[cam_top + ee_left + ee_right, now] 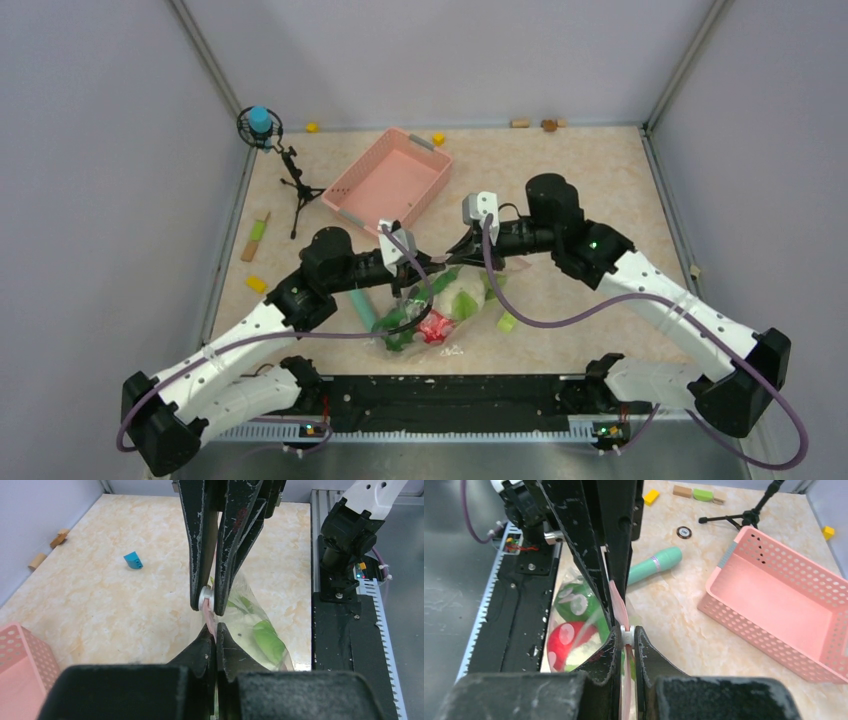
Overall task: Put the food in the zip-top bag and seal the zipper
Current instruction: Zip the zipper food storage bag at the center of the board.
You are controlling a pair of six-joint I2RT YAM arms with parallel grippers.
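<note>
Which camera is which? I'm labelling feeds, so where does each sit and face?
Top external: high behind the bases, looking down on the beige table; both arms show whole.
Left wrist: on the left arm, facing the right arm's base; left tool at bottom.
Right wrist: on the right arm, facing the left arm's base; right tool at bottom.
Shared: both wrist views show both tools pinching the clear plastic bag's pinkish zipper strip.

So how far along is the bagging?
Done: tomato and greens sit inside the bag. In hand: left claw and right claw both pinch the zipper, close together. To do: finish the seal; how much is closed, I cannot tell.
</note>
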